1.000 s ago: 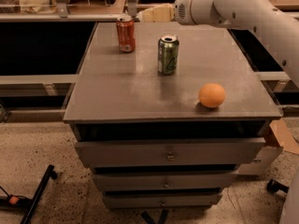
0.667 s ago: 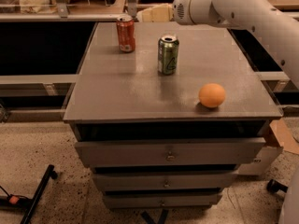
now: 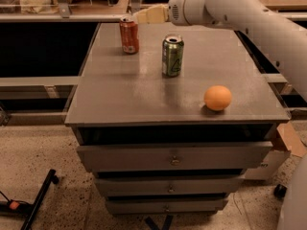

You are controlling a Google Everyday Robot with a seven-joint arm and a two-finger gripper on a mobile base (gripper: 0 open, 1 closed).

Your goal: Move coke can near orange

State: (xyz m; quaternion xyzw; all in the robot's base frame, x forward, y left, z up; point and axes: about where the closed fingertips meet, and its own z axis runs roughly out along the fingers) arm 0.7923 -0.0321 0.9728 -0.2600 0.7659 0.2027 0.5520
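The coke can (image 3: pixel 129 34), red-orange with a silver top, stands upright at the far left of the grey cabinet top (image 3: pixel 124 92). The orange (image 3: pixel 218 97) lies near the front right edge. A green can (image 3: pixel 172 55) stands between them, closer to the coke can. My gripper (image 3: pixel 144 15) reaches in from the right on the white arm, at the far edge of the top, just right of and slightly above the coke can's top.
The cabinet has several drawers (image 3: pixel 175 157) below the top. A cardboard box (image 3: pixel 288 140) sits at the lower right. A black stand leg (image 3: pixel 33 200) lies on the floor at the lower left. Shelving and clutter run behind the cabinet.
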